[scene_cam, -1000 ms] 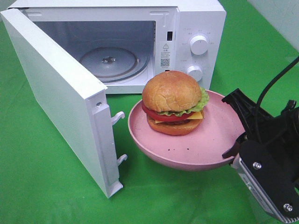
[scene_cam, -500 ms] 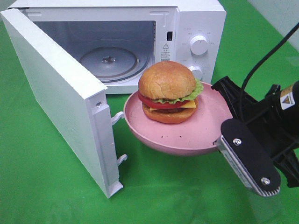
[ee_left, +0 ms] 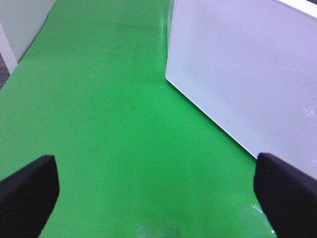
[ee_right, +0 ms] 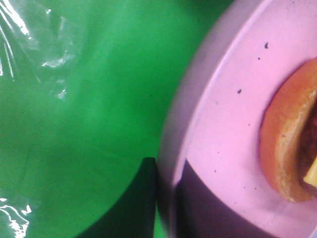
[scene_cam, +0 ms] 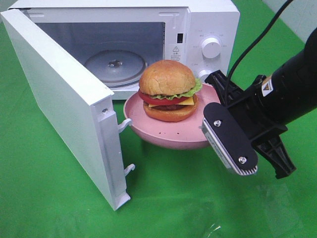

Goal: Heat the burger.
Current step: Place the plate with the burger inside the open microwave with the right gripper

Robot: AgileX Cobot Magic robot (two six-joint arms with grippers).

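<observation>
Counter: a flat counter covered in bright green cloth (scene_cam: 54,208) fills the exterior view from edge to edge and carries the oven.
Microwave: a white box-shaped microwave oven (scene_cam: 208,20) stands at the top of the frame, with its cavity open toward the camera.
Door: the white, fine-dotted oven door (scene_cam: 59,99) is swung out to the left and reaches down toward the lower left. The left wrist view shows it as a pale panel at upper right.
Right gripper: the black right gripper (scene_cam: 210,114) comes in from the right edge. Its jaws are nearly closed, pinching the right rim of the plate. In the right wrist view, one dark finger (ee_right: 141,198) lies outside the rim and the other inside.
Plate: the round pink plate (scene_cam: 168,138) sits at mid-frame, just in front of the cavity's lower right corner, and looks raised off the cloth. A few dark specks dot its surface.
Burger: the burger (scene_cam: 167,89) has a glossy golden-brown bun, red tomato, green lettuce, yellow cheese and a dark patty. It stands upright in the middle of the plate, outside the oven.
Turntable: a round clear glass tray (scene_cam: 116,64) lies on the cavity floor, upper centre.
Left gripper: the black left gripper (ee_left: 158,198) is spread wide over green cloth, with nothing between its fingers.
Knobs: two white round dials (scene_cam: 211,48) are on the oven's right-hand panel, and the plate partly hides the lower one.
</observation>
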